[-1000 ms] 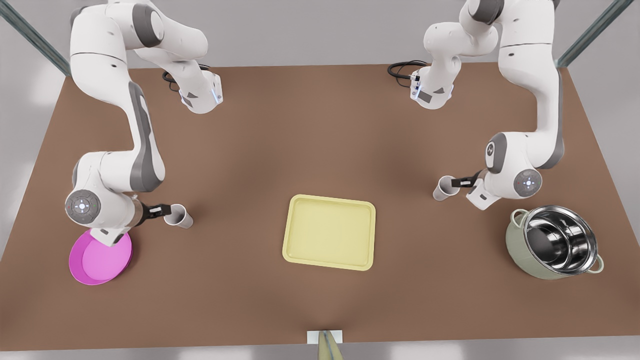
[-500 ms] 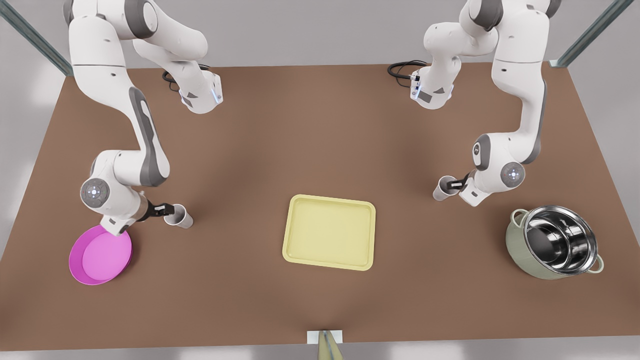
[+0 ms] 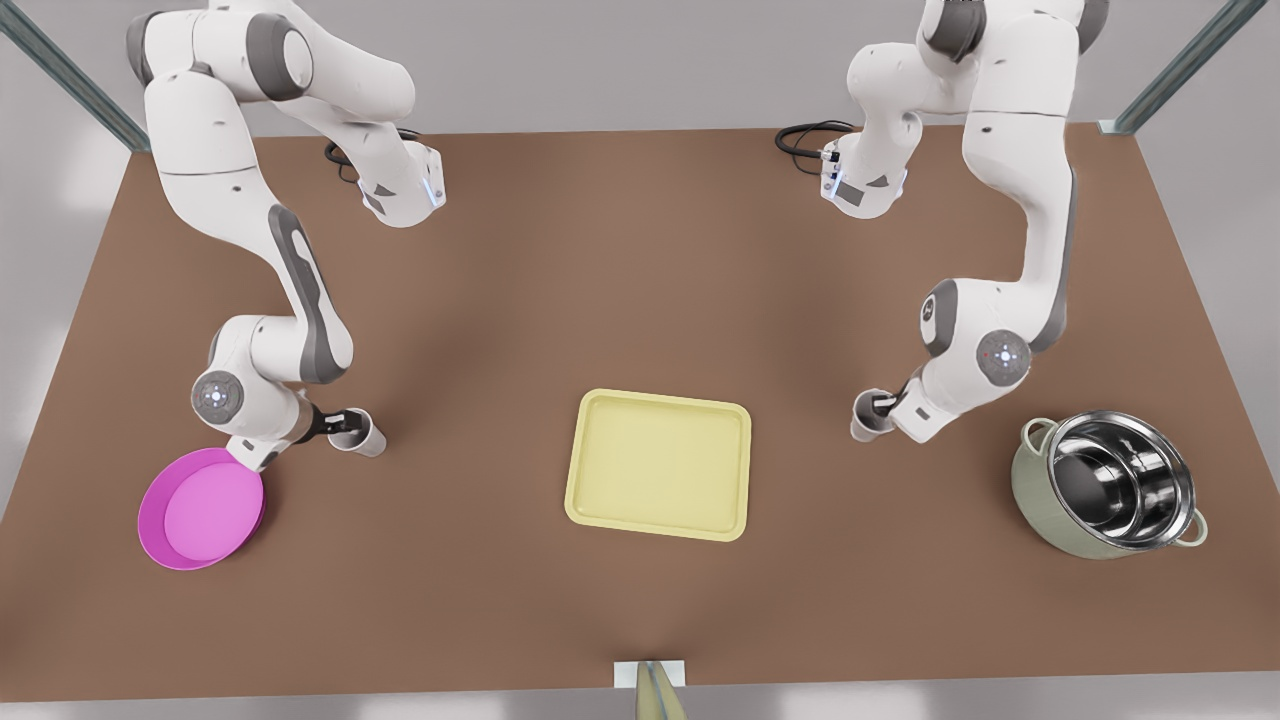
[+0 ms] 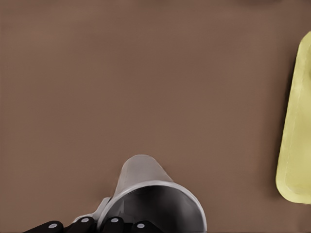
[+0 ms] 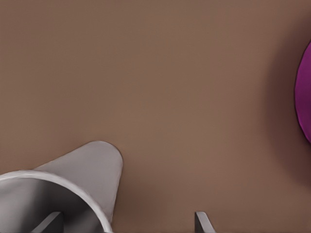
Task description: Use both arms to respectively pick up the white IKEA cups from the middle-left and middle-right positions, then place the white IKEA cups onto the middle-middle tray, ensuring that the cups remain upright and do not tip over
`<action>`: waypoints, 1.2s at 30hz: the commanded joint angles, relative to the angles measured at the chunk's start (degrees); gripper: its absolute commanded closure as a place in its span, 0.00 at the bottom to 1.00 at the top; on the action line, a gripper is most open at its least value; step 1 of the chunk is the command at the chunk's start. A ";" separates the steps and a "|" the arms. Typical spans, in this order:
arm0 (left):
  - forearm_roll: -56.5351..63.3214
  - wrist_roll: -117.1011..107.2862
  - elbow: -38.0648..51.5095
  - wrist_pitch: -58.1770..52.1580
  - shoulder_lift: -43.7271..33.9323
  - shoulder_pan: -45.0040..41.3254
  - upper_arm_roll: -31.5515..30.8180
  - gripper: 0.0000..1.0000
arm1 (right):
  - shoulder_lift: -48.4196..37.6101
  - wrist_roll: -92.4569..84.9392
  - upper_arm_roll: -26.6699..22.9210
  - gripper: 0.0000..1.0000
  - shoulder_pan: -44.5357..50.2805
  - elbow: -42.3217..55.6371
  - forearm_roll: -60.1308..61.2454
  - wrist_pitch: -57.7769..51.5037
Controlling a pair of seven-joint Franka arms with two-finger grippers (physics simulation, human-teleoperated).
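One white cup (image 3: 362, 437) stands at the front view's left beside the pink plate. My right gripper (image 3: 338, 424) is at its rim and open. In the right wrist view one finger sits inside the cup (image 5: 82, 170) and the other outside, with my right gripper (image 5: 125, 221) straddling the wall. At the front view's right, my left gripper (image 3: 882, 405) is shut on the rim of the other white cup (image 3: 862, 425). The left wrist view shows that cup (image 4: 146, 179) upright in my left gripper (image 4: 97, 225). The pale-yellow tray (image 3: 590, 500) lies between the two cups, and its edge (image 4: 296, 145) shows in the left wrist view.
A magenta plate (image 3: 200, 510) lies just in front of the right arm's wrist, and its edge (image 5: 305, 97) shows in the right wrist view. A steel-lined pot (image 3: 1110, 495) stands at the front view's right, near the left arm. Bare brown table surrounds the tray.
My left gripper has carried its cup toward the table's near edge and slightly toward the tray. The right arm's wrist has drawn in toward its cup, which has stayed put.
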 commanded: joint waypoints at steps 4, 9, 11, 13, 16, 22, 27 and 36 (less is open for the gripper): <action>2.65 -30.13 25.09 -2.87 17.74 -3.63 -6.87 0.79 | 0.77 -0.83 0.09 0.31 0.23 -0.06 0.08 2.20; 2.65 -44.64 28.71 -2.87 22.41 -10.13 -6.87 0.79 | 1.30 -0.48 0.26 0.79 0.58 0.46 0.08 1.58; 2.65 -47.19 28.71 -2.95 22.59 -10.22 -7.92 0.79 | 1.30 -0.48 0.26 0.79 0.58 0.81 0.08 1.32; 2.83 -47.81 28.71 -2.52 23.64 -10.31 -8.36 0.79 | 0.95 -0.13 0.53 0.79 0.58 1.08 0.08 1.14; 3.18 -48.25 28.71 0.21 25.40 -10.40 -9.59 0.79 | 0.16 -0.75 4.66 0.79 0.58 4.77 0.08 -0.09; 3.18 -47.81 28.71 0.12 25.75 -9.87 -9.94 0.00 | 3.49 -0.04 16.00 0.79 7.79 14.17 2.54 0.00; 3.00 -48.25 28.71 -4.10 22.59 -7.76 -11.08 0.00 | 10.26 14.54 16.00 0.79 18.33 24.01 7.38 0.44; 13.37 -12.83 44.02 -63.17 6.17 7.36 -13.37 0.00 | 20.90 21.93 16.00 0.79 25.19 34.04 7.55 -1.05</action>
